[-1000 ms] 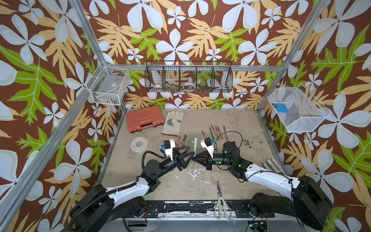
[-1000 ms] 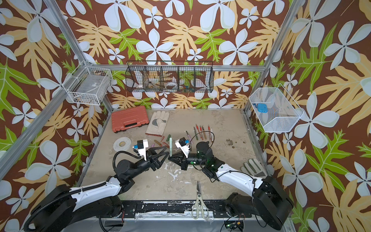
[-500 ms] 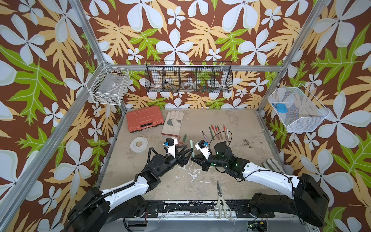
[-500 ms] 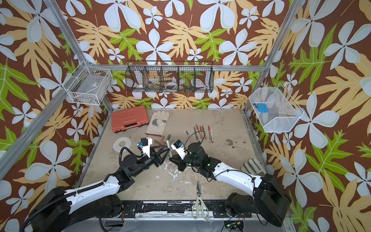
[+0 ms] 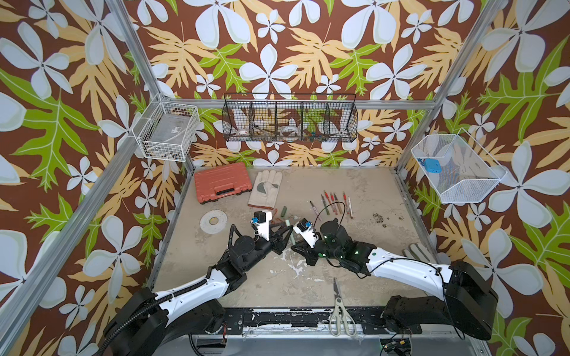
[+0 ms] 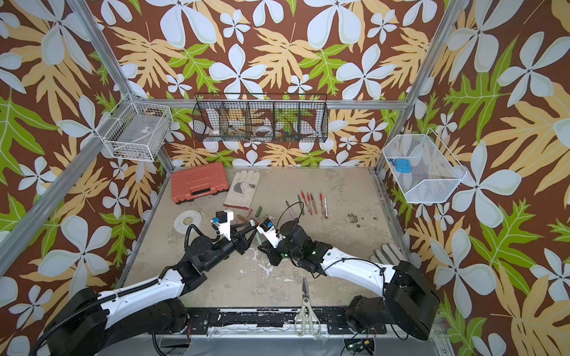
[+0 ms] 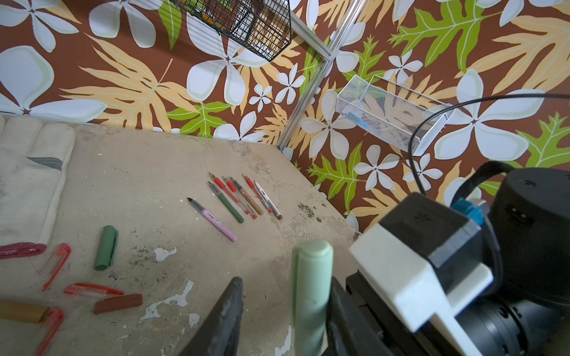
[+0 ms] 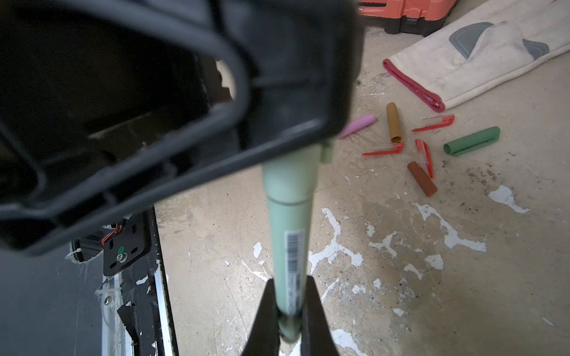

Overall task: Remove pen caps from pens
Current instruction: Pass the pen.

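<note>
We start with the table (image 5: pixel 308 277). The two arms now meet over it just in front of the work glove (image 5: pixel 266 188), on the robot's side of its cuff. A second ago the grippers faced each other with a gap between them. Since then the left gripper (image 5: pixel 285 233) has slid in over the pen's end and its jaws have narrowed. They are not clamped yet: in the left wrist view one finger sits against or just beside the cap (image 7: pixel 311 271) (we cannot tell which). The other finger stands apart from it, with a strip of table showing between.

The right gripper (image 8: pixel 290 308) has not loosened. It is squeezed tight on the tail of the pale green pen (image 8: pixel 288 246), holding it off the table with the capped end toward the glove. The cap is still seated on the barrel with no gap at the seam.

So we judge the grab nearly made and the pull not begun. The bare pens (image 7: pixel 237 197) lie in a row to the robot's right of the glove. The loose caps (image 8: pixel 472 140) are scattered by its cuff, which suggests most of the job is done.
</note>
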Robot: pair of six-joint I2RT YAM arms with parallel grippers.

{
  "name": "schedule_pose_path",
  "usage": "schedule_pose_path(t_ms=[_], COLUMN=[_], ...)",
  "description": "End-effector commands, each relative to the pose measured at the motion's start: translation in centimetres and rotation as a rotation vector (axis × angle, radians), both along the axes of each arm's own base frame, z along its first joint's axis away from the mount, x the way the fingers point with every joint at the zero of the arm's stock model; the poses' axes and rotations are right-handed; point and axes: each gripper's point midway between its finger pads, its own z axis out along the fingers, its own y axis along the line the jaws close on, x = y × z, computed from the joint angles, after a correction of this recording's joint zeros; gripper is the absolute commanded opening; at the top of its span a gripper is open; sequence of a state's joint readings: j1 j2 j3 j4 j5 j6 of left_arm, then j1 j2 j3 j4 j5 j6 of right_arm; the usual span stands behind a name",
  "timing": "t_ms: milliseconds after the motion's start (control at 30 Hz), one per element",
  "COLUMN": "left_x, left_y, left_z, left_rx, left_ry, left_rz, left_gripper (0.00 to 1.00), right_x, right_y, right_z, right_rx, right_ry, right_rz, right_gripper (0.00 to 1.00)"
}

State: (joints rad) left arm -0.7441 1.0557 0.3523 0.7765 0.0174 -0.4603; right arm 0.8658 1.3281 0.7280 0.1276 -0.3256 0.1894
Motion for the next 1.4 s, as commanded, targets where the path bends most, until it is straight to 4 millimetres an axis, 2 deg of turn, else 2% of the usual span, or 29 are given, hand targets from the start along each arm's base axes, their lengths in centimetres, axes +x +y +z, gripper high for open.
schedule_pose_path(t_ms=[0,200,467,500,567,667,833,967,1133,1367], left_x=[0.3,0.3,0.4,0.5,0.5,0.1,-1.4,-2.3,-3.0,-3.4], left_y=[0.4,0.4,0.0,0.2,0.3,0.3,-0.3,-0.8,-1.1,-1.1], left_z=[0.6,0.3,0.0,0.0,-0.1,0.2,0.8,1.2,1.5,1.7], left_rx=[0.003,0.013,0.019,0.019,0.016,0.001,-0.038,-0.072,-0.099,-0.118], left_ry=[-0.027,-0.018,-0.005,-0.003,-0.001,-0.019,-0.062,-0.085,-0.101,-0.108], left_rz=[0.026,0.025,0.015,0.020,0.024,0.010,-0.075,-0.131,-0.172,-0.195], left_gripper=[0.36,0.22,0.00,0.00,0.00,0.00,0.00,0.00,0.00,0.00], right_x=[0.2,0.1,0.7,0.7,0.9,0.8,0.1,0.3,0.1,-0.5], right_y=[0.0,0.5,0.0,-0.1,-0.3,-0.5,-0.3,-0.5,0.0,0.9], right_z=[-0.3,-1.1,-0.4,-0.3,0.0,0.6,2.1,2.4,2.2,2.3], right_rx=[-0.027,-0.071,-0.068,-0.066,-0.061,-0.042,0.031,0.064,0.081,0.120], right_ry=[-0.023,-0.024,-0.056,-0.060,-0.069,-0.083,-0.106,-0.092,-0.070,-0.048], right_rz=[-0.004,0.004,-0.039,-0.045,-0.059,-0.062,-0.032,-0.033,-0.006,0.048], right_gripper=[0.00,0.00,0.00,0.04,0.22,0.42,0.58,0.58,0.43,0.35])
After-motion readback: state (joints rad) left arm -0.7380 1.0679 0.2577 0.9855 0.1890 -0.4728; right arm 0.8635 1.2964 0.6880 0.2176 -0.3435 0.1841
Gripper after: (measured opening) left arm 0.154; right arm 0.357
